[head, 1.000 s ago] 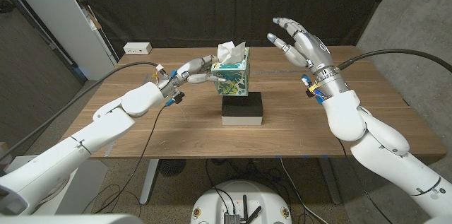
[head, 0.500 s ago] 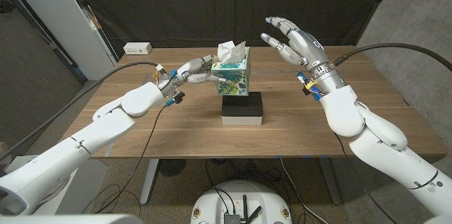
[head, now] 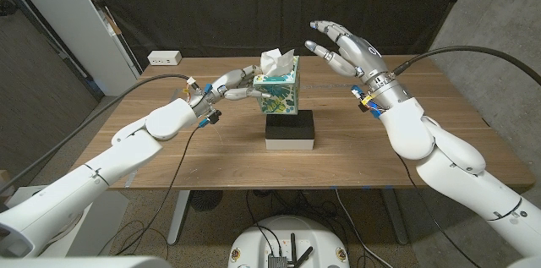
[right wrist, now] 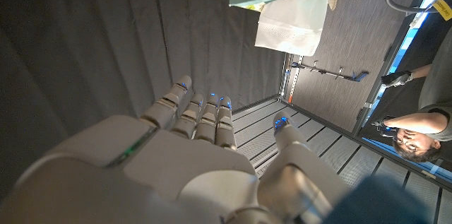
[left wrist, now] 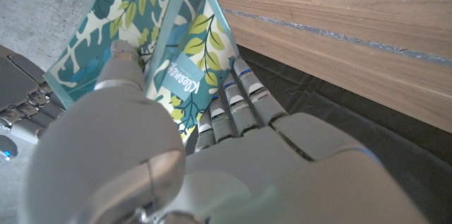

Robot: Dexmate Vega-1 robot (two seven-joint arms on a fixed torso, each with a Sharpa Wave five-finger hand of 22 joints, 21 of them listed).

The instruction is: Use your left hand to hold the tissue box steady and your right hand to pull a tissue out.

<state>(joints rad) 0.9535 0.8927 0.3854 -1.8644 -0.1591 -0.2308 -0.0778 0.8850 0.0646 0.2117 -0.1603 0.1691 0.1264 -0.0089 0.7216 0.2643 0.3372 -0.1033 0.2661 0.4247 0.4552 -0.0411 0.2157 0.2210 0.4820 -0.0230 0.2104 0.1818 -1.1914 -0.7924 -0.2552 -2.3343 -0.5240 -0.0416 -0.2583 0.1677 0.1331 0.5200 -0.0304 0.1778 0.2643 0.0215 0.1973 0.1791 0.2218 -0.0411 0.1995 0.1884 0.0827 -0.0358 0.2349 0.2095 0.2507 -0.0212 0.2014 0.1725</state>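
Tissue box [head: 276,93] is held above and behind a black block [head: 290,129] at center frame on my counter [head: 355,145]. I'm gripping its side with the left robot hand [head: 234,83]; my right robot hand [head: 347,47] is hovering upper right, fingers spread, holding nothing, beside the tissue [head: 276,61].

On my wooden worktop [head: 211,154] I see a black block [head: 290,129] at the middle and a white power strip [head: 165,58] at the far left corner.
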